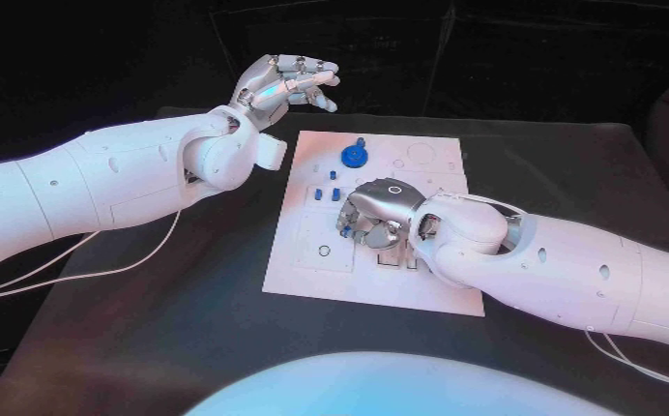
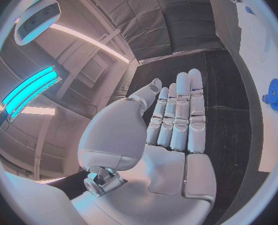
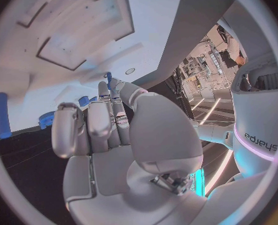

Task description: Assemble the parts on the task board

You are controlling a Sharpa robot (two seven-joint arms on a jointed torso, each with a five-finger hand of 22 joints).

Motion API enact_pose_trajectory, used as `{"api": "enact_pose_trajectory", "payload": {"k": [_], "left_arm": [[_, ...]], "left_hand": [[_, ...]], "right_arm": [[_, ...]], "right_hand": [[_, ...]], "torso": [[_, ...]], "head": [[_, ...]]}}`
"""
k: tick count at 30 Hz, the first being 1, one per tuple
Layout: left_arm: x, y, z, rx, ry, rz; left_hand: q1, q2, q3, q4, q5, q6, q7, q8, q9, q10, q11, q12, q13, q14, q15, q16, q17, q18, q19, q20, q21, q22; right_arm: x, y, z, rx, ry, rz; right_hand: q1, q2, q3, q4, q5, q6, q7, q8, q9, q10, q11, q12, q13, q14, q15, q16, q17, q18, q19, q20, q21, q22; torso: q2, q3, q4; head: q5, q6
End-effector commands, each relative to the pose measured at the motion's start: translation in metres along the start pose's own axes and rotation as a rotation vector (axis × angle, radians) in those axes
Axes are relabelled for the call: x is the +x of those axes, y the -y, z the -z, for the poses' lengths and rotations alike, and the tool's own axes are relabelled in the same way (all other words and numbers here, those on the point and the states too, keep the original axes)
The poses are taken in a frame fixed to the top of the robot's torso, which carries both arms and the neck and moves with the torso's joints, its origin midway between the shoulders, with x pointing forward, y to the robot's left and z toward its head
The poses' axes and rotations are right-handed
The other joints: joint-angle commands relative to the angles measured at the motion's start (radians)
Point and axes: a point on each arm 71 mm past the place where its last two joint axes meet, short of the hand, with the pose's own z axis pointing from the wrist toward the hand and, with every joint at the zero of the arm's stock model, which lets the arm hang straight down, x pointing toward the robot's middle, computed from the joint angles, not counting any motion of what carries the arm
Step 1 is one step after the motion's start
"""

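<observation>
Parts point(image 1: 356, 156) in smooth blue plastic, spread over one flat white board point(image 1: 314, 276) in the middle of the black table point(image 1: 167, 339).

Two silver metal hands. Right hand point(image 1: 374, 215) low over the middle of the board, palm down, fingers point(image 1: 365, 234) curled toward the white surface. From the right wrist, same hand point(image 3: 114, 135) with fingers stretched to the board point(image 3: 145, 35) and one small blue peg point(image 3: 108, 77) right at the fingertips, between thumb and finger. Pinched or merely touched: cannot tell.

Just beyond that hand, on the far left part of the board, a cluster of short pegs point(image 1: 329, 193), three as far as can be counted, upright and close together. Farther back, one round toothed gear point(image 1: 356, 156) with a raised hub, apart from the hand; visible from the right wrist too point(image 3: 46, 119), near one longer blue rod point(image 3: 1, 115).

Board surface matte, cut with round holes and rectangular slots.

Left hand point(image 1: 286, 85) raised above the table's far left, off the board and well apart from every part. Seen from its wrist point(image 2: 170, 130): palm flat, fingers straight and side by side, released, nothing in it, with the gear point(image 2: 275, 94) off to one side on the board's edge point(image 2: 263, 50).
</observation>
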Motion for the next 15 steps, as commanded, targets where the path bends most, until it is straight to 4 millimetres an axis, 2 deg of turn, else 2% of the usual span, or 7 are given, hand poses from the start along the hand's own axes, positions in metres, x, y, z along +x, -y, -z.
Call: {"api": "enact_pose_trajectory", "payload": {"k": [1, 15], "left_arm": [[0.0016, 0.0015, -0.0011, 0.011, -0.013, 0.015], [0.0012, 0.0008, -0.0015, 0.005, -0.012, 0.015]], "left_hand": [[-0.001, -0.001, 0.001, -0.005, 0.004, -0.003, 0.004, -0.003, -0.001, -0.004, -0.001, 0.003, -0.001, 0.006, -0.002, -0.007, -0.001, 0.013, 0.006, -0.002, -0.006, -0.001], [-0.003, -0.001, 0.000, -0.006, 0.005, -0.005, 0.004, -0.004, -0.001, -0.006, 0.000, 0.002, -0.001, 0.006, -0.002, -0.008, -0.002, 0.013, 0.006, -0.002, -0.007, -0.002]], "right_arm": [[0.0029, 0.0001, -0.0002, -0.006, -0.013, 0.005], [0.0000, -0.0007, -0.0013, -0.006, 0.037, 0.018]], "right_hand": [[-0.010, -0.003, 0.002, 0.002, 0.004, 0.002, 0.008, -0.001, 0.001, -0.001, 0.004, -0.004, -0.001, 0.015, -0.005, 0.004, -0.002, -0.012, 0.004, 0.001, 0.005, 0.016], [-0.009, -0.003, 0.002, 0.002, 0.007, 0.000, 0.008, -0.003, 0.000, -0.003, 0.004, -0.006, -0.001, 0.015, -0.005, 0.003, -0.004, -0.012, 0.004, 0.001, 0.005, 0.016]], "torso": [[0.000, 0.0000, -0.0004], [0.000, 0.0003, -0.0007]], "head": [[0.000, -0.001], [0.005, -0.005]]}}
